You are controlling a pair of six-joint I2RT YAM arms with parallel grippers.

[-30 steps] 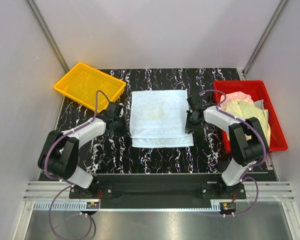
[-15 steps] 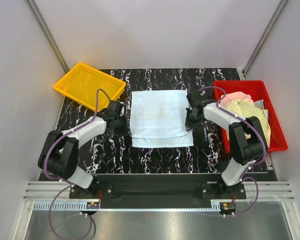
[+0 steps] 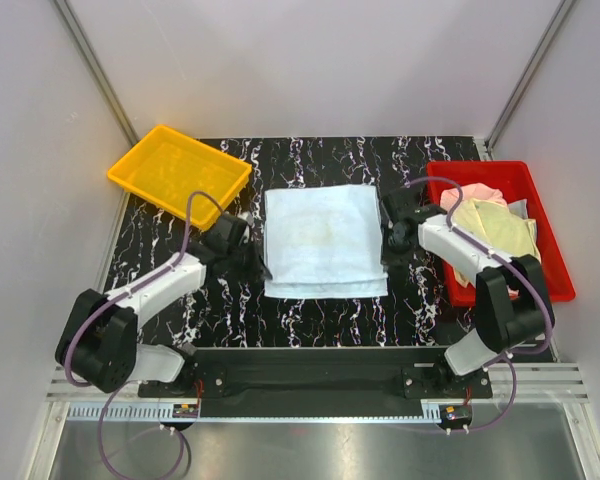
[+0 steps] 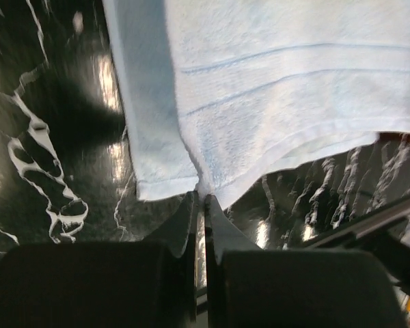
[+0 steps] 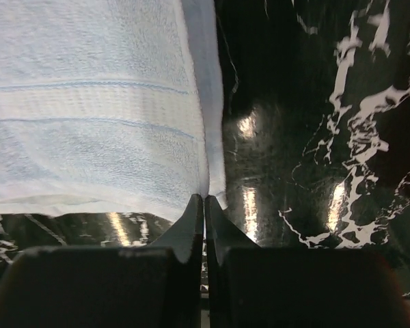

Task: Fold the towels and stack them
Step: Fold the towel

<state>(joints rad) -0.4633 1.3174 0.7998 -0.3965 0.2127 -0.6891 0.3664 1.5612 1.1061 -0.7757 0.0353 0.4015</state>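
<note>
A light blue towel (image 3: 325, 240) lies folded in the middle of the black marbled table. My left gripper (image 3: 265, 270) is shut on its near left corner; in the left wrist view the closed tips (image 4: 202, 199) pinch the towel (image 4: 294, 96) where two layers meet. At the near right corner my right gripper (image 3: 385, 260) is shut too, its tips (image 5: 205, 198) nipping the edge of the towel (image 5: 89, 116). A pale yellow towel (image 3: 495, 228) and a pink towel (image 3: 477, 193) lie crumpled in the red tray (image 3: 552, 245).
A yellow tray (image 3: 178, 170) sits tilted at the back left corner of the table. The red tray stands along the right edge, close beside the right arm. Grey walls enclose the table on three sides.
The right gripper has closed on the towel's right corner. Both grippers have risen a little, and the left arm's elbow has swung down and left.
</note>
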